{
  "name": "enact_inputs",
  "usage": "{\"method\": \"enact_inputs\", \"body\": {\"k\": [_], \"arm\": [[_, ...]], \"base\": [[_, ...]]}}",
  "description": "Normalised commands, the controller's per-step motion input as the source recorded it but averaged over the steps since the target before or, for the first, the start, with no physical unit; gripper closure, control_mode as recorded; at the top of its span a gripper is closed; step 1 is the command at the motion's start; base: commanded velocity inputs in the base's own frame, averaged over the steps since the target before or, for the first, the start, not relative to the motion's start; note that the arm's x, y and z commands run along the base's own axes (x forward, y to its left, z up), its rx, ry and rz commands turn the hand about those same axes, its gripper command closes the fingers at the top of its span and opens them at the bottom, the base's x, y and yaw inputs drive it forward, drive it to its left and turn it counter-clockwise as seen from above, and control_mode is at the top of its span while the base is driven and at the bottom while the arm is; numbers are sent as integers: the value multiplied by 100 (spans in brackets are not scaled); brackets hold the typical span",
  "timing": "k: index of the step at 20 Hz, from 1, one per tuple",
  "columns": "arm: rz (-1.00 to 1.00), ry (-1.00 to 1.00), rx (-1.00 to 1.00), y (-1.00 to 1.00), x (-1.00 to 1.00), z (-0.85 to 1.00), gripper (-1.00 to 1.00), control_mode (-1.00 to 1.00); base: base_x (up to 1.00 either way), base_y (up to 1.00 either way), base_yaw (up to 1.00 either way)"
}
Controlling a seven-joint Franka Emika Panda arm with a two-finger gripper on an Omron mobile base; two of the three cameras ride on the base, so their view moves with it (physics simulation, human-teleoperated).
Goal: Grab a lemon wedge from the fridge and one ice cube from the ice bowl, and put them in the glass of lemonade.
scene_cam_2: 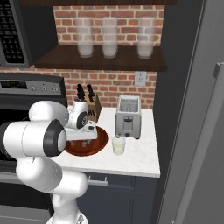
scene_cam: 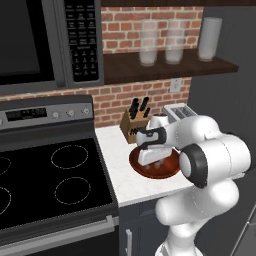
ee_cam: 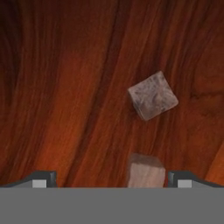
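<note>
ice bowl [scene_cam_2: 98, 141] on white counter [scene_cam_2: 140, 159], brick wall [scene_cam_2: 118, 81] behind, toaster [scene_cam_2: 128, 117] beside

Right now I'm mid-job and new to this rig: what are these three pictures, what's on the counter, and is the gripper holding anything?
The white machine is a robot arm on a driving base. Two pictures come from cameras behind it, left and right; the third looks along its hand. The gripper hangs open and empty, low over the ice bowl, a wide wooden bowl on the counter. The hand view shows two ice cubes on the wood: one ice cube further ahead, another between the fingertips. Right of the bowl stands the glass of lemonade, then a toaster; a knife block sits behind. The dark fridge is at far right.
</note>
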Motion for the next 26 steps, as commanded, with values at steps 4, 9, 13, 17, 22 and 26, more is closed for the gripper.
{"method": "enact_inputs", "body": {"k": [4,9,13,17,22,26], "arm": [[0,-6,0,0,0,0,-100,-100],[0,-3,0,0,-6,-7,-100,-100],[0,0,0,0,0,-16,-100,-100],[0,0,0,0,0,-8,-100,-100],[0,0,0,0,0,0,-100,-100],[0,0,0,0,0,0,-100,-100]], "base": [[0,0,0],[0,0,0],[0,0,0],[0,0,0],[0,0,0],[0,0,0]]}}
